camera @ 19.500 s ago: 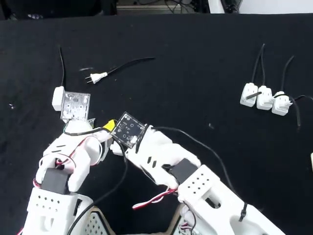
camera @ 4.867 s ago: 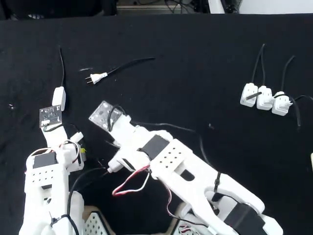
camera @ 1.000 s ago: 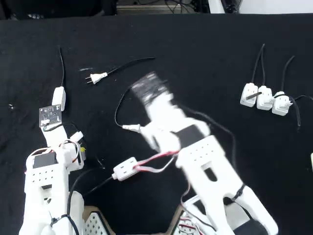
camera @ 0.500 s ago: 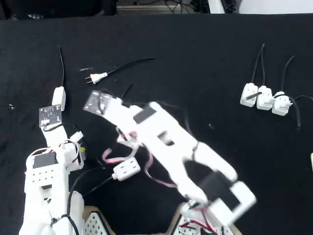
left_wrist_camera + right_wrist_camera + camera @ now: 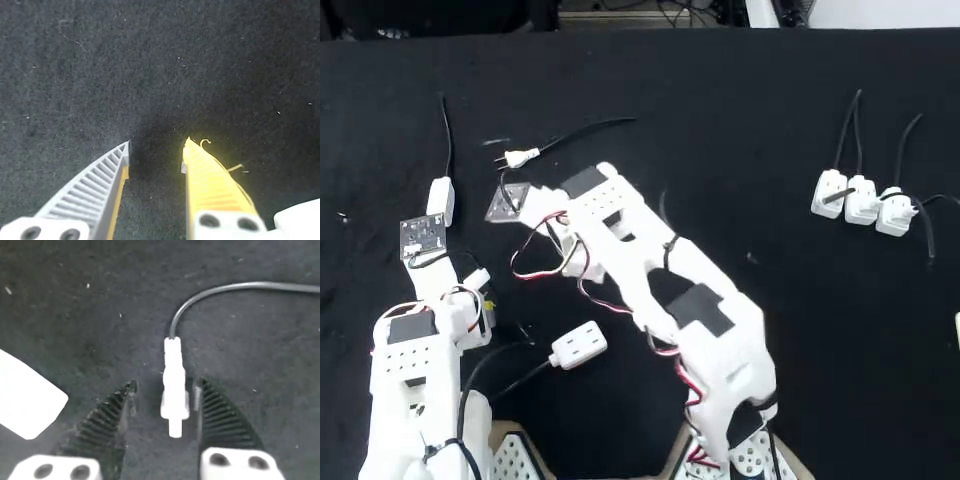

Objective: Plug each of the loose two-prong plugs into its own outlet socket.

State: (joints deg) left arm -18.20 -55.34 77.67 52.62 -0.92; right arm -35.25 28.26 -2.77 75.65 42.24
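White two-prong plug on a black rubber cord lies flat on the black cloth table, right between the ribbed fingers of the right pincer. That pincer is spread open with one jaw on each side of the plug body. One finger is just beside the plug and the other is a little apart from it, so it grips nothing. The prongs point back toward the pincer's base, and the cord curves away beyond the fingertips. A flat white block lies outside one finger.

The left pincer is also parted, with bare cloth between its grey and yellow fingers. From above, a white rectangular socket on a thin black cord lies near the left arm's end. A white multi-outlet block sits near the right pincer, between the two arms. Three white sockets in a row, each with a cord, are well apart from both pincers.
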